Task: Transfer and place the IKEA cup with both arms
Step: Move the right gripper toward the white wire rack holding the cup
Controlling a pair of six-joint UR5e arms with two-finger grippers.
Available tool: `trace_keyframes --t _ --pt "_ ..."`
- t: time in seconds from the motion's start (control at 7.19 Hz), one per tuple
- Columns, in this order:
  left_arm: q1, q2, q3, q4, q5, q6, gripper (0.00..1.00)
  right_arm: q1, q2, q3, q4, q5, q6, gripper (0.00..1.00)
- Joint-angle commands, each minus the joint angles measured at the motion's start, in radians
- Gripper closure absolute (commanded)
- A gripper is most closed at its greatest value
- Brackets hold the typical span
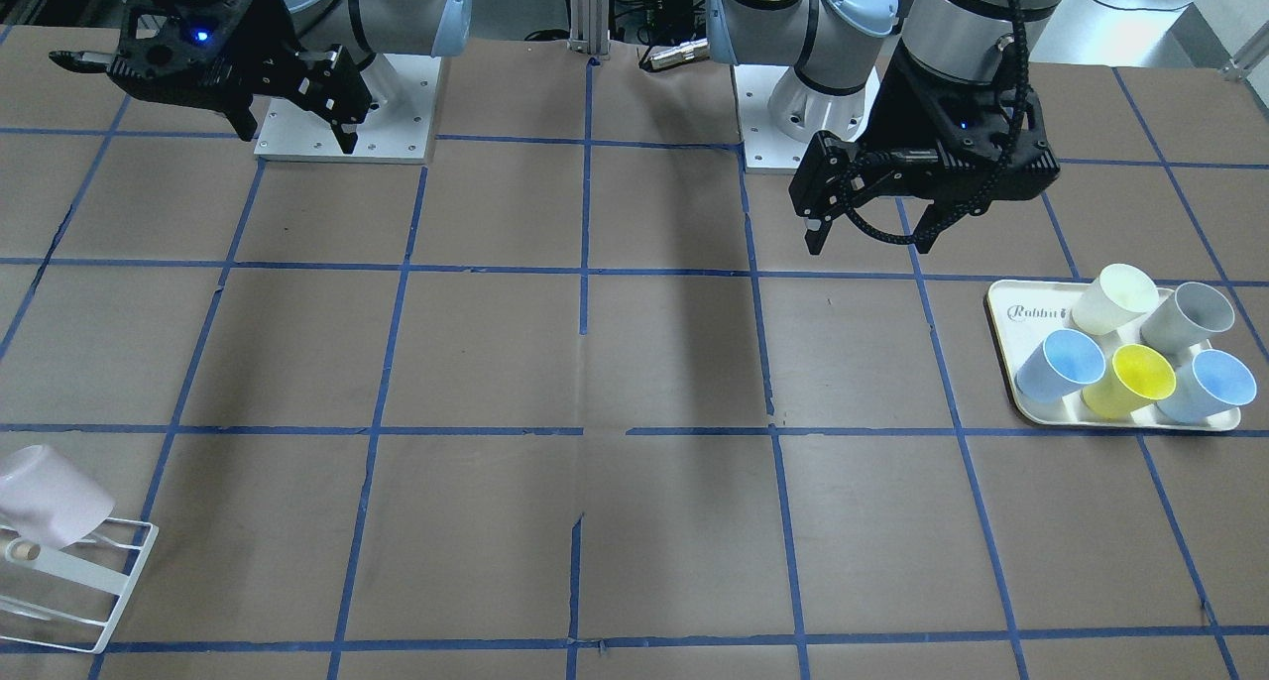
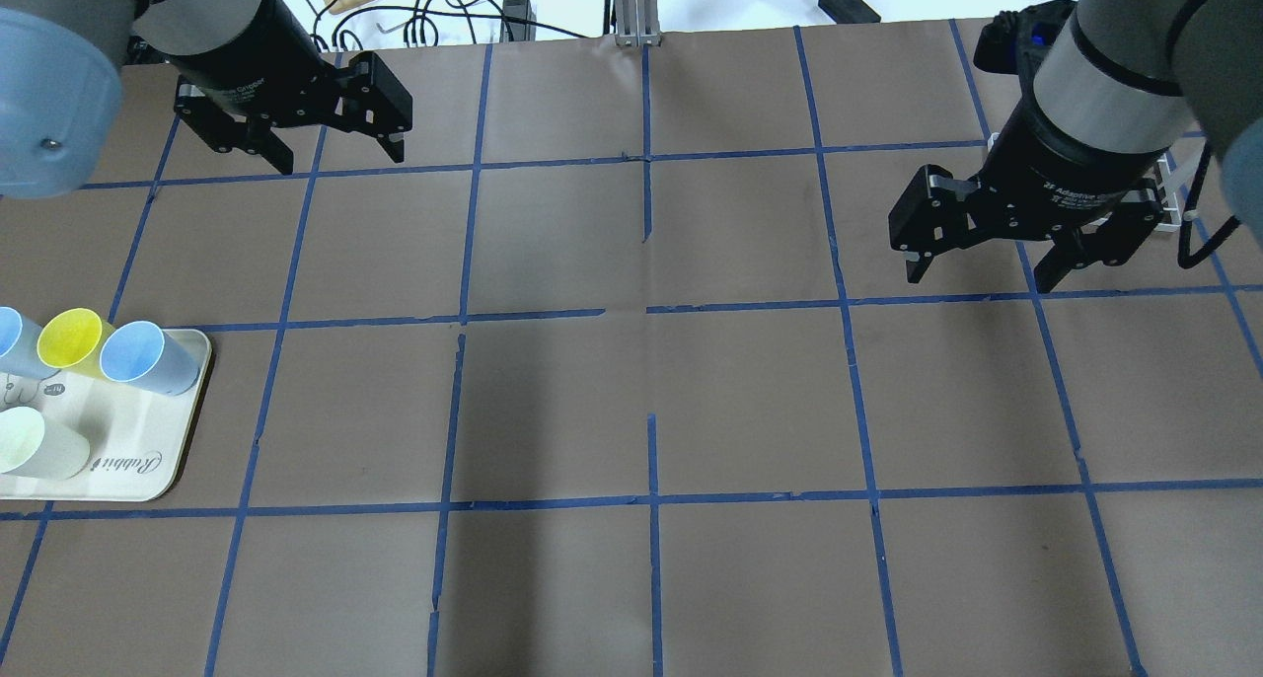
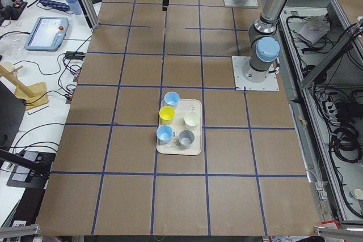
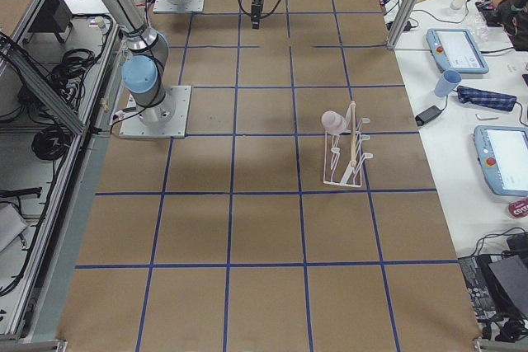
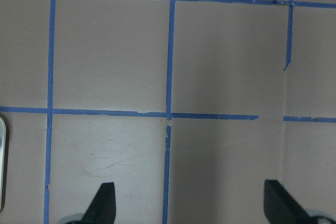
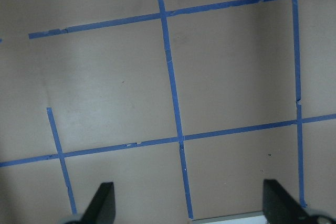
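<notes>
Beware tugging askew at the pink IKEA cup point(image 1: 50, 507), hung tilted on the white rack point(image 1: 109, 581) at the far right of the tabletop point(image 1: 634, 363), and toppling that rack, with left pincer point(image 2: 338, 154) and right pincer point(image 2: 979, 270) both released, empty.

Brown table point(image 1: 654, 363) gridded with blue tape point(image 1: 586, 214); cluttered white bench point(image 4: 454, 162) alongside.
</notes>
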Motion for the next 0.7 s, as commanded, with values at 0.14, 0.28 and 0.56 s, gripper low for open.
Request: trace_keyframes --t 0.14,0.28,0.56 --pt "0.000 -0.001 0.001 0.000 0.001 0.001 0.00 -0.002 0.004 0.002 -0.007 -0.002 -0.002 0.00" --pt "0.000 -0.001 0.001 0.000 0.001 0.000 0.00 -0.006 0.007 0.001 -0.011 0.000 -0.006 0.00" --pt "0.002 -0.001 0.001 0.000 -0.001 0.000 0.00 -0.081 0.025 0.000 -0.012 0.001 -0.191 0.00"
